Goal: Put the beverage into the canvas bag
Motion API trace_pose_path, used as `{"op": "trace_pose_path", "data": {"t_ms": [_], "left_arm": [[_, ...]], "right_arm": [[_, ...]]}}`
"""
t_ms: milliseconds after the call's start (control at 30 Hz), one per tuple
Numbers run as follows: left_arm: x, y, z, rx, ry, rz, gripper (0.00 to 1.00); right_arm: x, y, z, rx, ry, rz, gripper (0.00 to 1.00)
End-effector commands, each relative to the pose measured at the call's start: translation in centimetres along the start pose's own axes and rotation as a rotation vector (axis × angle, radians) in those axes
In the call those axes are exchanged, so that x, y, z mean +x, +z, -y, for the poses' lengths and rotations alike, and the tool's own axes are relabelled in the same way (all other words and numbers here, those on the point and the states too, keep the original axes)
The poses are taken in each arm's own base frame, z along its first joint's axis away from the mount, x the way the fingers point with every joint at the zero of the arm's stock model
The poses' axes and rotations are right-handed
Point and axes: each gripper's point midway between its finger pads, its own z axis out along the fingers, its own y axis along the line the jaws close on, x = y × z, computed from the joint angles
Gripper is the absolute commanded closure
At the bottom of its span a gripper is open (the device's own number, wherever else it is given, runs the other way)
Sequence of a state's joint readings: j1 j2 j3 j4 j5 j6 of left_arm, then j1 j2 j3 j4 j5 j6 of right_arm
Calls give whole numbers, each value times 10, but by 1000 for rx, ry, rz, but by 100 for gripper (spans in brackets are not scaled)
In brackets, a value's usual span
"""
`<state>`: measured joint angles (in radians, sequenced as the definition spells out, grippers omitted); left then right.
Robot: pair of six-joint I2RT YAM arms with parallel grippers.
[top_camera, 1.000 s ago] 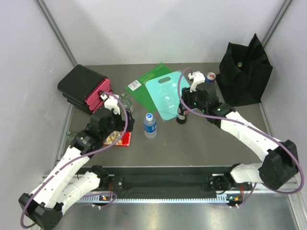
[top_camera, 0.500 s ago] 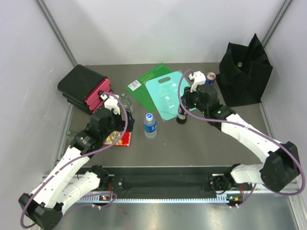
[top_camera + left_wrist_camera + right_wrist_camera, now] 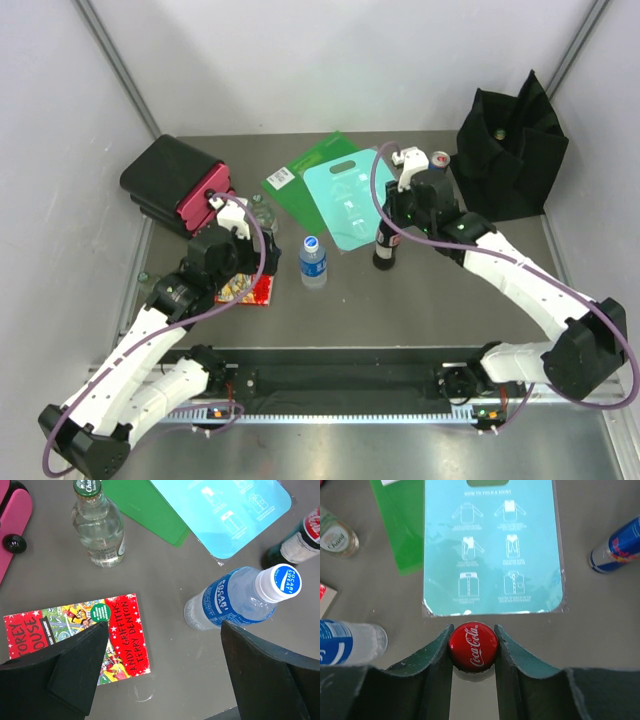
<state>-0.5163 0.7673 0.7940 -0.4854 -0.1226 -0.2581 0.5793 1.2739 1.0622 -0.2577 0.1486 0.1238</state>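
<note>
My left claw hangs spread wide, gripping nothing, over the picture book and water bottle. My right claw is pinched on the red cap of the upright cola bottle, which is left of the canvas bag and apart from it.

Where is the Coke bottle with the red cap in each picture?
Top external: right of center, the Coke bottle at the light blue board's lower right corner.
Left wrist: top right corner, beside that board.
Right wrist: bottom middle, its red cap pinched by the right gripper, below the board.
Shared landmark: the light blue board.
</note>
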Motion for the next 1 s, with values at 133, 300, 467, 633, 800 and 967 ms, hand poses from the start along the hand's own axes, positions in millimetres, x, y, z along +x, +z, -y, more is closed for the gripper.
{"op": "trace_pose_path", "data": {"t_ms": [133,300,467,633,800,967], "left_arm": [[-16,-4,4,22,4,65,2],[-15,-3,6,28,6,61,2],[-16,-4,6,31,4,64,2],[-17,-7,7,39,3,72,2],[-20,-9,6,37,4,87,2],[-19,-9,9,50,5,82,2]], "right_arm": [[-97,-49,2,17,18,165,100],[-127,-71,10,34,5,185,100],[-161,-96,26,70,-13,229,100],[-200,-115,63,133,12,314,100],[-253,-141,93,173,10,430,100],[-301,-149,125,239,14,530,100]]}}
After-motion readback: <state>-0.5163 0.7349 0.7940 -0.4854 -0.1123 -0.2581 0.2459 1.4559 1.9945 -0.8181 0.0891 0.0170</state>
